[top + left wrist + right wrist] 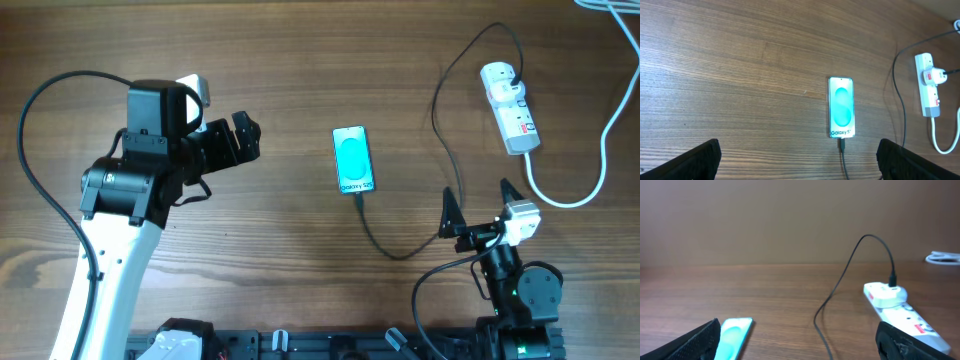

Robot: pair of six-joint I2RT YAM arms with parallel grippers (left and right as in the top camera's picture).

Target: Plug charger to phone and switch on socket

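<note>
Overhead, a glossy, teal-screened rectangular phone (pixel 352 159) lay centrally on the matte brown wood-grain table (pixel 300 60). A thin black charger cable (pixel 385 245) met its near end and looped to the white plastic socket strip (pixel 509 120). Left wrist: the left pincer (pixel 797 145) gaped wide, empty. Right wrist: the right pincer (pixel 797 325) was likewise spread, holding nothing.

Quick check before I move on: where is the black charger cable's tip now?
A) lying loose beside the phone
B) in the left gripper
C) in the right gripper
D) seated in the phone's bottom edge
D: in the left wrist view the charger cable runs straight into the bottom edge of the phone.
</note>
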